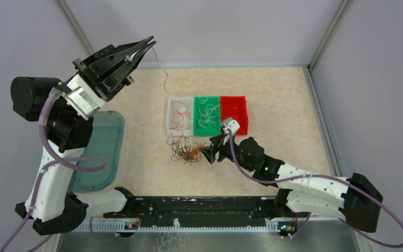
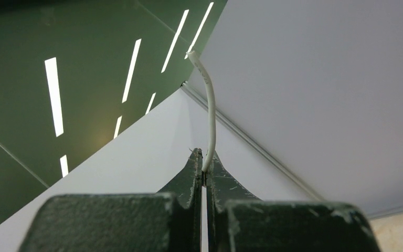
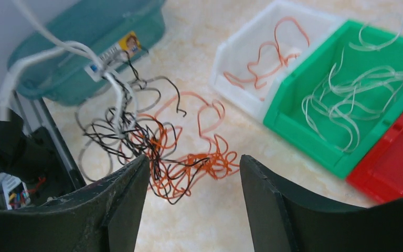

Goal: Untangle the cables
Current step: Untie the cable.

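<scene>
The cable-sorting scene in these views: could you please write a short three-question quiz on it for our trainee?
1. True or false: the left gripper is shut on a thin white cable.
2. Which plastic bin holds thin orange cables: A white bin, B green bin, C red bin?
3. Fill in: the right gripper is ___ near the tangled pile of orange, black and white cables.
Key: 1 true; 2 A; 3 open.

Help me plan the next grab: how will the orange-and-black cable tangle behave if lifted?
Probably comes up as one clump: loops in the tangle interlock. Likely floppy and light: strands are thin, and the white cable hangs slack from the left gripper.
</scene>
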You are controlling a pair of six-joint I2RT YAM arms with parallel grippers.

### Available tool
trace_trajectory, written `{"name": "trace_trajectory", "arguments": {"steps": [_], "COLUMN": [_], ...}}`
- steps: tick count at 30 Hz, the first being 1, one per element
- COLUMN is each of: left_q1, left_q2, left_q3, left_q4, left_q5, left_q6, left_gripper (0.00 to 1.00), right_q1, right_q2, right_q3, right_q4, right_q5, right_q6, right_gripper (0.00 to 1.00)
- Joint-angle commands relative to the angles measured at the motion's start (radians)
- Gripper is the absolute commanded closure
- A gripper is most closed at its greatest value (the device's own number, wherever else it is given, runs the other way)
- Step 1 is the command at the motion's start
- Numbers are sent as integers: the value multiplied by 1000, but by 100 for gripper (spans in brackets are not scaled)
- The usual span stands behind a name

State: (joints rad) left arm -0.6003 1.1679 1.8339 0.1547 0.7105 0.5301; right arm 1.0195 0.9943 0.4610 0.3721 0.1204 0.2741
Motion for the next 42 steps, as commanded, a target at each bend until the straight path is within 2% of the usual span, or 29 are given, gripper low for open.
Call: {"name": "trace_trajectory", "arguments": {"steps": [1, 8, 14, 21, 24, 32, 42], "left_q1": [-4, -4, -4, -4, -5, -4, -4], "left_q2": [-4, -4, -5, 7, 11, 42, 110], "left_q3": [-6, -26, -36, -1, 16, 100, 263], "left_q4": [20, -3, -14, -15, -15, -3, 43], "left_q5": [25, 21, 24, 29, 31, 48, 30], "left_q6": [28, 33, 35, 19, 10, -15, 58], "left_gripper": [99, 99, 99, 99, 99, 99, 100], "right_q1": [12, 13, 19, 25, 32, 34, 33], "right_q2": [-85, -29, 79, 235, 286, 392, 484], "right_q3": [110, 229, 335, 401, 410, 335, 94], "right_q4": [46, 127, 173, 197, 201, 259, 495], "right_q5": [-35, -257, -335, -341, -277, -131, -107], "right_q6": [-64, -61, -53, -56, -67, -93, 48], "right_gripper": [34, 27, 28, 33, 35, 40, 44]}}
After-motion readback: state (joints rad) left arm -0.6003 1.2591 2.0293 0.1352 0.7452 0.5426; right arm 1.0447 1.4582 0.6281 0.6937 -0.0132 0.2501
